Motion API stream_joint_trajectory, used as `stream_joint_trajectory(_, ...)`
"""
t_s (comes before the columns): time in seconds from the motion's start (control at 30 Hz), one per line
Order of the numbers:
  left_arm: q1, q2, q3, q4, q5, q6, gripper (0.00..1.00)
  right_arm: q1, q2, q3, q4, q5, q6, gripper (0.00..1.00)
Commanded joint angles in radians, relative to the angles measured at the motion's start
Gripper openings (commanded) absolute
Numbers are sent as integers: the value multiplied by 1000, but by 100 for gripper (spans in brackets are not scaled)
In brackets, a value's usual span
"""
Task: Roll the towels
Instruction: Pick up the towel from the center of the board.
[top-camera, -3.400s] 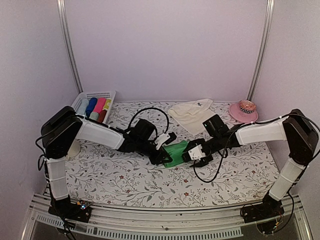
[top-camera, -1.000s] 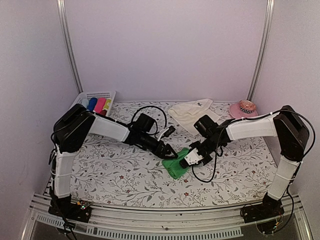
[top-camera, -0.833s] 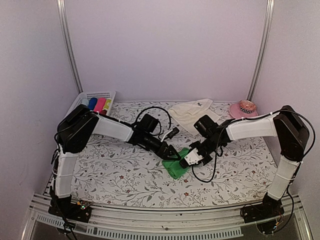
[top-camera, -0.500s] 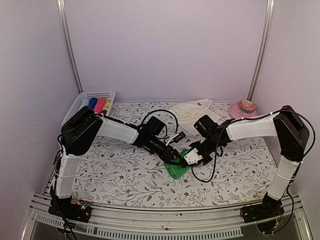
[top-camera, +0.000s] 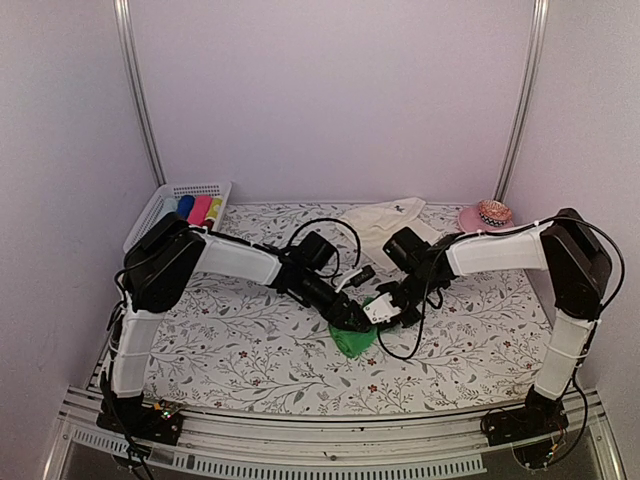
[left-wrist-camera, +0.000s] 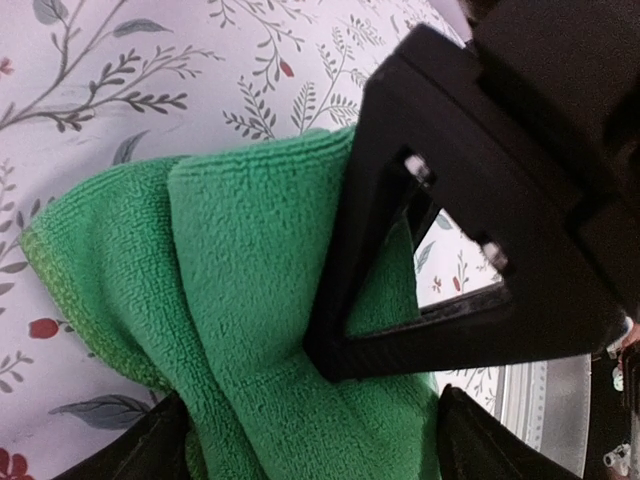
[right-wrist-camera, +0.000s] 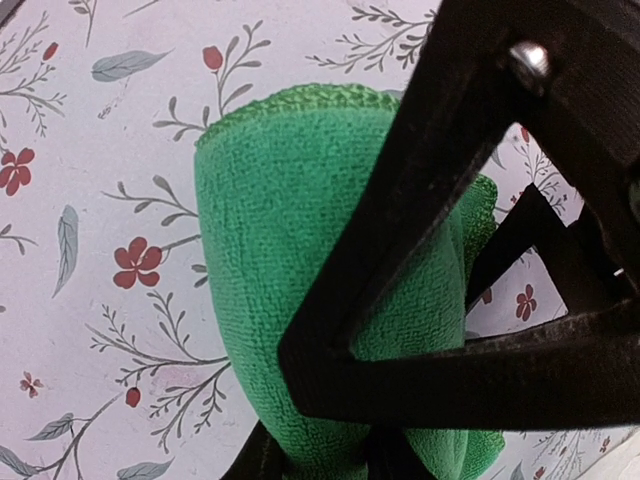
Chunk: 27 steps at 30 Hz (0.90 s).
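From above, the green towel (top-camera: 352, 339) lies bunched on the flowered table (top-camera: 240, 352), near its middle. Both arms reach in and meet over it: the left pincer (top-camera: 357, 321) at the towel's far left edge, the right pincer (top-camera: 377, 317) just beside it on the right. The cream towel (top-camera: 385, 222) lies loose and flat towards the back, well apart from them. A pink dish (top-camera: 487, 222) sits at the back right. A white basket (top-camera: 170, 190) of coloured rolls (top-camera: 200, 209) stands at the back left.

In the left wrist view, the green towel (left-wrist-camera: 250, 300) is folded into thick soft layers on the table (left-wrist-camera: 150, 100). The left pincer (left-wrist-camera: 310, 455) is spread wide, one jaw on either side of the towel. I cannot tell whether the jaws press it. A black triangular finger (left-wrist-camera: 380, 200) of the other arm rests on the cloth.

In the right wrist view, the green towel (right-wrist-camera: 300, 250) bulges as a rounded fold. The right pincer (right-wrist-camera: 325, 462) is clamped narrowly on its near end. A dark finger (right-wrist-camera: 450, 380) of the left arm crosses in front.
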Motion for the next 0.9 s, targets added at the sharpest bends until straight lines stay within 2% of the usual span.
stream_joint_trajectory(0.0, -74, 53, -17, -156, 17, 11, 83, 7, 71, 16, -22, 65, 53, 21)
stream_joint_trajectory(0.33, -97, 68, -6, -168, 72, 27, 85, 6, 73, 16, 32, 97, 94, 20)
stream_joint_trajectory(0.5, -100, 79, -3, -203, 71, 40, 74, 7, 51, 9, 65, 104, 107, 20)
stream_joint_trajectory(0.77, -109, 82, 3, -232, 66, 45, 32, 6, 43, 6, 102, 124, 125, 20)
stream_joint_trajectory(0.87, -111, 79, 7, -234, 78, 44, 5, 7, 40, 4, 128, 142, 141, 20)
